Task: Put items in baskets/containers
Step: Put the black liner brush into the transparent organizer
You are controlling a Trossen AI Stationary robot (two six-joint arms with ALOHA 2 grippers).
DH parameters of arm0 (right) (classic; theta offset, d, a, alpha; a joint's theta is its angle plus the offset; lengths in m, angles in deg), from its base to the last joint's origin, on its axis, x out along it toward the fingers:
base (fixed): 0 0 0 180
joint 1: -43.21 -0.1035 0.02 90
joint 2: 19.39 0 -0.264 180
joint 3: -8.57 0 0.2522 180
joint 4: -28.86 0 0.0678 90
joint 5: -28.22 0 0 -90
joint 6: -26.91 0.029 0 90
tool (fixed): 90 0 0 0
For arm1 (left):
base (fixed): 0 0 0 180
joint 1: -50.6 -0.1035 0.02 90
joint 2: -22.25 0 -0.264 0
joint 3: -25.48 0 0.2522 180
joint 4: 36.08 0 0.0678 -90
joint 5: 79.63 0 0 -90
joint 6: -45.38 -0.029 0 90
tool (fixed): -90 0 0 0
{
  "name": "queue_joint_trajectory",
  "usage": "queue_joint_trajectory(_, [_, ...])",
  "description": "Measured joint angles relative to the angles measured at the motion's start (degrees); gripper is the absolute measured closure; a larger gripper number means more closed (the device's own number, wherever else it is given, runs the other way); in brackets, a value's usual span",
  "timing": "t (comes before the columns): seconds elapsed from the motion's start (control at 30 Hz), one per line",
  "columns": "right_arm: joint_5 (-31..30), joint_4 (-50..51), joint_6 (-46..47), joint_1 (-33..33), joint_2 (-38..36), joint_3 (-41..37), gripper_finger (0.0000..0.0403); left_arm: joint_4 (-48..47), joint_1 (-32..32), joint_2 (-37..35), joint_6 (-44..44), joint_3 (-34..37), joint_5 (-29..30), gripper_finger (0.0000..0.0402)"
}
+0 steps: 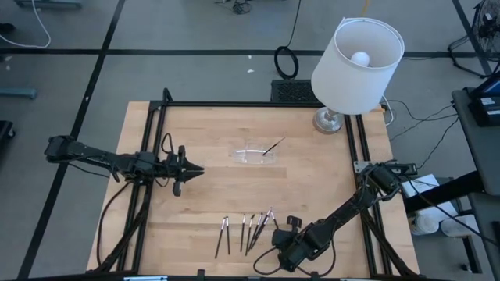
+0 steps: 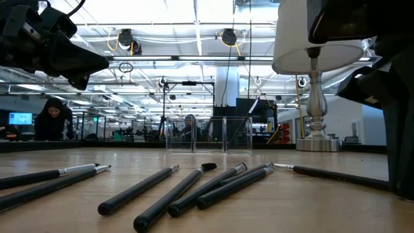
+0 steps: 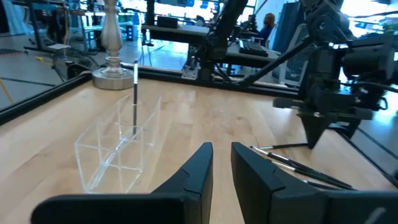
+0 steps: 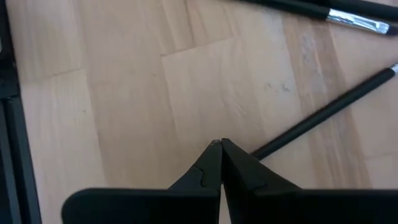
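My right fingers [image 4: 221, 144] are pressed tight together with nothing between them, their tips low over the bare wood of the table [image 1: 195, 133] at its near edge, just beside the scattered brushes [image 1: 246, 230]. One dark brush handle [image 4: 323, 115] lies just off those tips, pointing away at an angle; I cannot tell whether it touches them. Two more brushes [image 4: 323, 11] lie farther off, side by side.

My left fingers [image 3: 221, 171] hang above the table's left half, slightly parted (a narrow gap shows between the two dark tips) and holding nothing. They point toward the clear tray [image 1: 254, 154], which sits near the table's middle, well apart from the loose brushes. One brush [image 3: 135, 93] already stands in the tray, leaning against its wall with the tip sticking up over the rim.

In the low view the loose brushes [image 2: 194, 188] lie flat in a rough fan on the wood, their metal ferrules turned toward the tray [image 2: 207, 134]. A white lamp [image 1: 355, 66] stands at the far right corner.
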Motion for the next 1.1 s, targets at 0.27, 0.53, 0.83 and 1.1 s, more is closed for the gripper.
queue_joint_trajectory(0.27, [0.30,5.28,1.01,1.04,0.00,-0.04,0.0403,0.02,0.01,0.00,-0.02,0.00,-0.09,0.0337])
queue_joint_trajectory(0.53, [0.39,10.73,1.29,2.28,0.00,-0.09,0.0403,0.02,0.01,0.00,-0.05,0.00,-0.09,0.0337])
queue_joint_trajectory(0.83, [-0.34,15.15,1.42,2.54,0.02,-0.13,0.0403,0.02,-0.01,0.00,-0.09,0.00,-0.09,0.0337])
queue_joint_trajectory(1.1, [-0.72,18.06,1.44,2.54,-0.23,-0.13,0.0403,0.02,0.01,0.00,-0.11,0.00,-0.09,0.0337])
